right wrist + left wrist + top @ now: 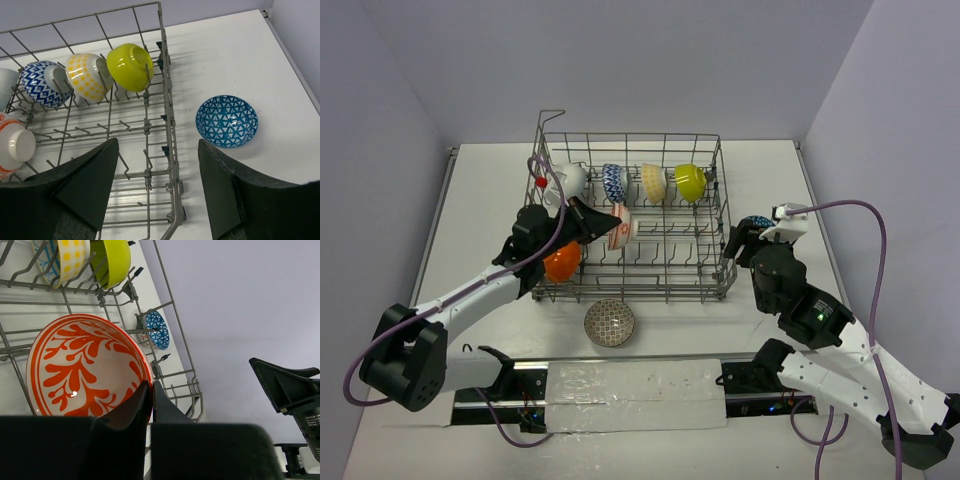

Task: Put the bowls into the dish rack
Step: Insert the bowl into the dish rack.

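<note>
The grey wire dish rack (725,262) holds a back row of bowls on edge: white (570,180), dark-blue patterned (613,182), pale yellow (654,181) and lime (690,182). An orange bowl (562,262) sits at its front left. My left gripper (151,385) is shut on the rim of the red-white bowl (85,365), inside the rack near its middle (623,230). My right gripper (157,150) hangs open and empty over the rack's right wall. A blue-white bowl (227,121) lies on the table just right of the rack. A grey bowl (609,322) lies in front of the rack.
The rack's raised corner loop (551,113) stands at its far left. Walls close in the table on the left, back and right. A white strip (620,385) lies between the arm bases at the near edge.
</note>
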Robot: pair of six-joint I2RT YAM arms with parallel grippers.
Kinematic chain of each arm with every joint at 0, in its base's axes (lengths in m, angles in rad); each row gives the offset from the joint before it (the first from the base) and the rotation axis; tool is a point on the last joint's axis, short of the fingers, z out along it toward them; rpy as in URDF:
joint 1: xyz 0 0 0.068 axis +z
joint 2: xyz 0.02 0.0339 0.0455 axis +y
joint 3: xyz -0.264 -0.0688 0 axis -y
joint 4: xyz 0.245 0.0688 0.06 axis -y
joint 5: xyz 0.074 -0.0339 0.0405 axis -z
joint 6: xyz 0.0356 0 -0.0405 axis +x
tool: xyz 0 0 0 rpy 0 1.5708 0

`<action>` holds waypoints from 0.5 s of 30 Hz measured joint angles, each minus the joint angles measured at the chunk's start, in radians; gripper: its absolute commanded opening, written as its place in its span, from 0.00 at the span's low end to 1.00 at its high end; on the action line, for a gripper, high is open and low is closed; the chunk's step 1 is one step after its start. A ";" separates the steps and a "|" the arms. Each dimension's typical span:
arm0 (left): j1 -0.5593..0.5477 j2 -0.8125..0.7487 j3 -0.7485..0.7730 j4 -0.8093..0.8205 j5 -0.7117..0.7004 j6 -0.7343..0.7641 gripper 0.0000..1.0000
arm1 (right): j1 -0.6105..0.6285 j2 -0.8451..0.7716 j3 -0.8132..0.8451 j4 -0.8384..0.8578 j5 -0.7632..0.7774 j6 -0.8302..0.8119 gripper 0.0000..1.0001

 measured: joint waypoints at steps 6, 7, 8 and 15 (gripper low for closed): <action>0.014 -0.011 -0.006 -0.003 -0.006 0.004 0.09 | 0.000 0.001 0.000 0.000 -0.010 -0.003 0.72; 0.015 -0.013 -0.006 -0.008 -0.010 0.005 0.09 | 0.000 0.001 0.000 0.000 -0.012 -0.004 0.72; 0.016 -0.014 -0.006 -0.013 -0.011 0.006 0.09 | 0.000 0.002 0.000 0.000 -0.013 -0.004 0.72; 0.018 -0.019 -0.005 -0.033 -0.018 0.012 0.10 | 0.000 0.002 0.000 0.001 -0.023 -0.010 0.72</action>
